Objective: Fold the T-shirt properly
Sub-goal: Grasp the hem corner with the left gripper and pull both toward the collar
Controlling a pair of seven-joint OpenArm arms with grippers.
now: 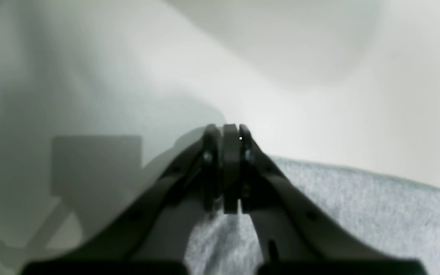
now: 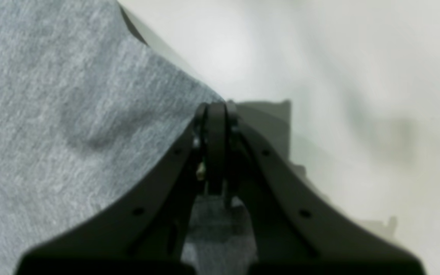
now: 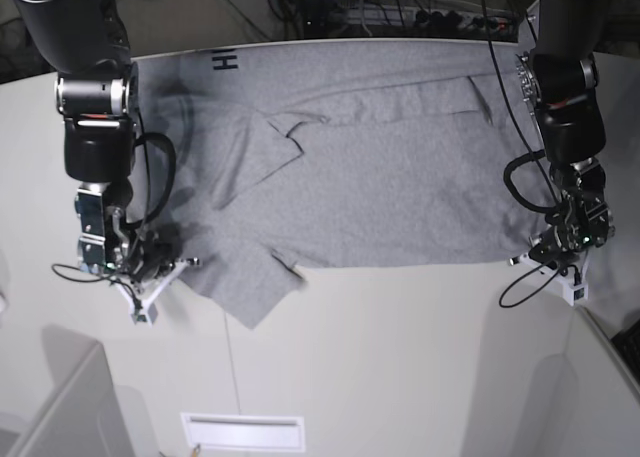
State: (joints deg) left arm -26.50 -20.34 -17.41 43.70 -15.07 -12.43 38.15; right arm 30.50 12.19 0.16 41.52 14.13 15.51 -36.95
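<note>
The heather-grey T-shirt lies spread out across the white table, with a bit of black lettering showing at its far left edge. My right gripper is down at the shirt's near left corner. In the right wrist view its jaws are shut, with the T-shirt running in between the fingers. My left gripper sits at the near right corner. Its jaws are shut on the edge of the T-shirt, and cloth shows between the finger bases.
Cables and a power strip lie behind the table's far edge. A white slotted plate sits near the front edge. Loose cables hang beside both wrists. A panel edge crosses the front left corner.
</note>
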